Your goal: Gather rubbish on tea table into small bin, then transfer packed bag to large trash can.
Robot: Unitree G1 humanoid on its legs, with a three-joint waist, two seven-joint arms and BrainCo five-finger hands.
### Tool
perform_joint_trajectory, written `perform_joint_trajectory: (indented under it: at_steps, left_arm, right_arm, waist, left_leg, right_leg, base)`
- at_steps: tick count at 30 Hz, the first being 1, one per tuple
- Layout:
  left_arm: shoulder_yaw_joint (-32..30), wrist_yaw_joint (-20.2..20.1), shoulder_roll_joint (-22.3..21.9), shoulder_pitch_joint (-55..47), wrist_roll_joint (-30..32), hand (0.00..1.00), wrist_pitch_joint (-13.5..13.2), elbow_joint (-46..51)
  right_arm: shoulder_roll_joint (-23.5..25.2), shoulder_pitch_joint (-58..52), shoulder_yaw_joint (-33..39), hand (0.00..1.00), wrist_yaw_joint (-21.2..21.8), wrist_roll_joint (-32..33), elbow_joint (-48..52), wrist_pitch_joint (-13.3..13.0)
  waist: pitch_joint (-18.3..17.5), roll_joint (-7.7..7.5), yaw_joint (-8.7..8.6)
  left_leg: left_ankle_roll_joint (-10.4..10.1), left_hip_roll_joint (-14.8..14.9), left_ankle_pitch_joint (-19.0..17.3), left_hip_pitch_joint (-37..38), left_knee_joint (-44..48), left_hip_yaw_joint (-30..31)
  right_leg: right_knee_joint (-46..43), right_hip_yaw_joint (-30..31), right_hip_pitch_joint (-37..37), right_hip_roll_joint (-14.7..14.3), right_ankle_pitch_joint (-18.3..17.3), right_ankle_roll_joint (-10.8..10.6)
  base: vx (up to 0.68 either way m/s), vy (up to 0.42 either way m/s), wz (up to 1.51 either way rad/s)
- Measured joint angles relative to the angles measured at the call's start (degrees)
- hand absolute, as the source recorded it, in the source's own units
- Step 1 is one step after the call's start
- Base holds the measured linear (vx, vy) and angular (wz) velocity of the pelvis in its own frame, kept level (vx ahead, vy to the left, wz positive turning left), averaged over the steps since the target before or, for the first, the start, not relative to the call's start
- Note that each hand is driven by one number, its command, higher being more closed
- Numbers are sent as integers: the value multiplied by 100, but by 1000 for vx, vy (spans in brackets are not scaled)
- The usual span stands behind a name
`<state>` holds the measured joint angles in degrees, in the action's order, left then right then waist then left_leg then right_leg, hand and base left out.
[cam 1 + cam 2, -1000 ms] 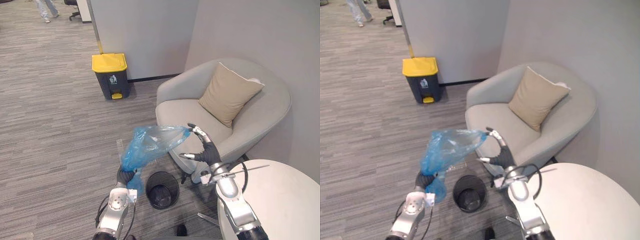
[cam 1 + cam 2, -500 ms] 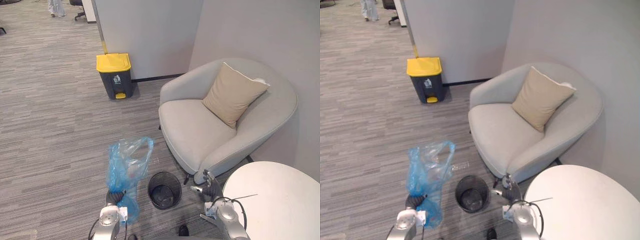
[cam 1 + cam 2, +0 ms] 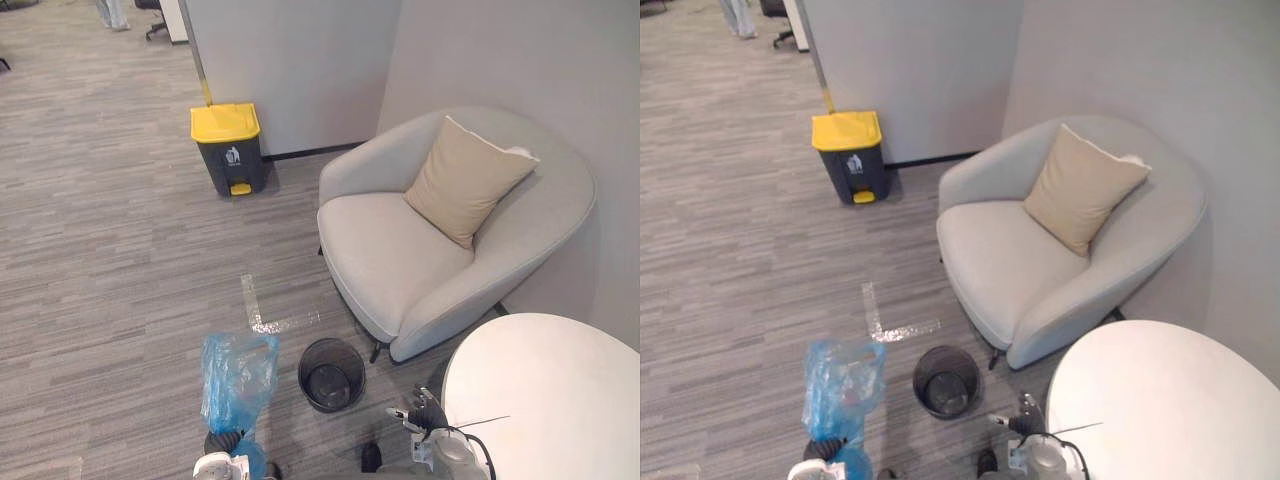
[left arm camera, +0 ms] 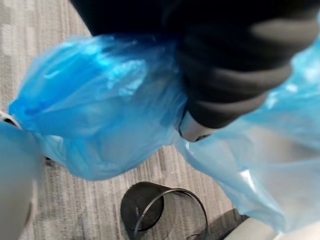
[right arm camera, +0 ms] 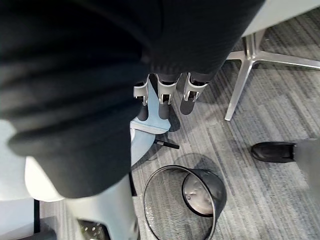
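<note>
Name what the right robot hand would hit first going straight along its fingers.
Likely the grey carpet below the right robot hand; depth is unclear.

Light: bright, even, from overhead | Shadows: soft, short, under the armchair (image 3: 440, 260) and beside the small bin (image 3: 331, 374) | Glare: pale sheen across the round desk (image 3: 540, 390) | Left wrist view: light glows through the blue bag (image 4: 100, 115)
</note>
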<state>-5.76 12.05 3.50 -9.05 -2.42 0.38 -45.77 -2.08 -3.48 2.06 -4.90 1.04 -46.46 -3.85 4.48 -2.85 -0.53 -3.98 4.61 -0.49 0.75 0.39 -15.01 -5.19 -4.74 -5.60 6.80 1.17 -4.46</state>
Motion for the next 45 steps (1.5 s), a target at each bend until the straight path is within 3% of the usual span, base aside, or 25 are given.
perform_joint_trajectory:
  at_steps: [4, 5, 7, 9, 10, 12, 15, 18, 19, 22, 24, 25, 26, 29, 31, 36, 40, 41, 43, 44, 45]
  left_arm:
    - [3, 4, -18, 51, -8, 100, -5, 75]
    - [6, 4, -13, 114, -10, 100, -5, 93]
    - [8, 12, 6, 85, -19, 100, -17, 303]
    - [23, 12, -30, 121, -92, 100, -26, 366]
    - [33, 12, -59, 172, -131, 100, -25, 397]
    - [129, 6, -220, 295, -181, 100, -20, 522]
    - [269, 3, -340, 281, -173, 100, -17, 687]
    - [306, -11, -377, 364, -154, 100, -3, 828]
    - [356, -24, -411, 368, -124, 100, -7, 973]
    - [447, -110, -428, 379, -109, 100, -4, 1030]
    - [495, -119, -451, 346, -110, 100, 3, 1007]
    - [516, -118, -380, 340, -109, 100, 10, 844]
    - [533, -112, -265, 271, -105, 100, 27, 723]
    - [694, -112, -208, 308, -101, 100, 24, 656]
    - [720, -115, -154, 303, -99, 100, 24, 548]
    - [698, -105, 39, 265, -98, 100, 23, 391]
    - [694, -106, 25, 208, -99, 100, 13, 388]
    - [703, -105, 24, 204, -100, 100, 14, 390]
    - [720, -104, 34, 154, -105, 100, 6, 523]
    - [721, -103, 37, 140, -105, 100, -1, 592]
    - [721, -102, 34, 138, -106, 100, 0, 589]
  right_arm:
    - [-22, 37, 3, 0, -66, -3, 1, -6]
    - [-8, -2, -7, 0, -73, -2, -24, -3]
    - [-7, 18, -7, 0, -77, 3, -195, 4]
    - [-27, 222, -4, 0, -91, 3, -172, -13]
    - [-32, 256, 1, 0, -109, 4, -164, -14]
    - [-32, 347, 4, 0, -214, 5, 52, -14]
    - [21, 359, 2, 0, -252, -6, 73, -7]
    - [198, 308, 226, 0, -331, -10, 93, -1]
    - [193, 191, 229, 0, -371, -10, 249, 14]
    - [210, 71, 231, 0, -406, -10, 328, 37]
    - [207, -21, 272, 0, -416, -9, 317, 39]
    - [331, -46, 391, 0, -414, -2, 270, 113]
    - [477, -106, 448, 0, -420, 2, 291, 114]
    - [406, -85, 468, 0, -433, -9, 227, 115]
    - [385, 25, 469, 0, -453, -20, 46, 112]
    - [364, 251, 478, 0, -462, -108, -254, 129]
    - [227, 327, 637, 0, -492, -116, -426, 132]
    - [204, 302, 633, 0, -496, -116, -426, 135]
    - [183, 124, 644, 0, -517, -115, -362, 138]
    - [174, 54, 684, 0, -516, -115, -354, 132]
    - [204, 20, 725, 0, -522, -115, -328, 121]
  waist:
    - [6, -13, 61]
    - [58, 41, 3]
    - [-18, -71, 88]
    - [6, 33, 261]
    - [22, 42, 267]
    - [268, 308, 252]
    - [357, 434, 264]
    - [555, 189, 224]
    - [572, 156, 212]
    - [553, 194, 91]
    - [529, 311, 80]
    - [495, 207, 126]
    - [375, 53, 82]
    - [322, 30, 59]
    - [360, 122, 65]
    - [339, 131, 95]
    - [390, 46, 77]
    - [406, 42, 61]
    - [427, 29, 38]
    - [484, 56, 18]
    - [471, 39, 20]
  left_leg:
    - [90, 60, -82, -302, 279, 25]
    - [96, 78, -45, -387, 386, 167]
    - [60, 21, -21, -413, 486, 382]
    - [-17, 110, 52, -754, 653, 558]
    - [-33, 157, 76, -846, 708, 629]
    - [-138, 299, 255, -1256, 870, 1064]
    - [-203, 395, 653, -1243, 467, 1079]
    - [77, 487, 134, -1344, 1661, 288]
    - [163, 497, -290, -1344, 2156, 88]
    - [197, 689, -1112, -1183, 2776, -377]
    - [40, 872, -1645, -965, 2639, -646]
    - [9, 603, -1532, -946, 2334, -651]
    - [118, 240, -1236, -754, 1748, -634]
    - [386, -167, -951, -727, 1268, -544]
    - [447, -293, -914, -708, 1222, -509]
    - [447, -348, -927, -653, 1158, -513]
    - [496, -540, -1197, -566, 1185, -360]
    - [544, -563, -1266, -516, 1191, -268]
    - [637, -607, -1388, -311, 1202, 48]
    - [701, -599, -1419, -174, 1212, 200]
    - [708, -575, -1466, -135, 1212, 286]
  right_leg:
    - [39, 35, -30, 49, 47, -135]
    - [-986, 65, -185, 44, -610, -58]
    - [-1354, 177, -67, 8, -1022, -79]
    - [-826, 173, 14, -160, -927, 85]
    - [-760, 120, 6, -206, -871, 118]
    - [-539, -318, -17, -368, -676, 251]
    - [-569, -736, -20, -378, -589, 403]
    - [-652, -1128, -28, -37, -584, 499]
    - [-652, -1280, -36, 87, -603, 527]
    - [-653, -1684, -60, 284, -506, 393]
    - [-662, -1835, -39, 259, -453, 223]
    - [-579, -1776, -43, 383, -404, 105]
    - [-382, -1729, -22, 512, -378, 72]
    - [45, -1608, 191, 564, -191, -59]
    - [243, -1512, 291, 586, -46, -40]
    - [260, -1491, 299, 597, -32, -108]
    - [-1056, -1516, -55, 1024, -731, -186]
    - [-1420, -1475, -127, 1102, -763, -85]
    - [-2934, -792, -642, 1198, -550, 435]
    - [-3657, -498, -1049, 1139, -503, 554]
    - [-3898, -330, -1248, 987, -725, 398]
  base:
    - [-49, 13, 15]
    - [-17, -8, 62]
    - [-5, -70, 66]
    - [-66, -98, 36]
    - [-122, -95, 45]
    - [-175, -106, 71]
    - [-186, -74, 58]
    - [-192, 10, 70]
    - [-200, 48, 77]
    - [-139, 177, 80]
    - [-92, 261, 51]
    - [-1, 214, 34]
    - [30, 224, 39]
    - [49, 126, 45]
    - [23, 106, 19]
    - [54, 16, 0]
    - [61, 29, 15]
    - [140, 49, 49]
    - [181, 78, 63]
    - [212, 60, 60]
    - [257, 6, 62]
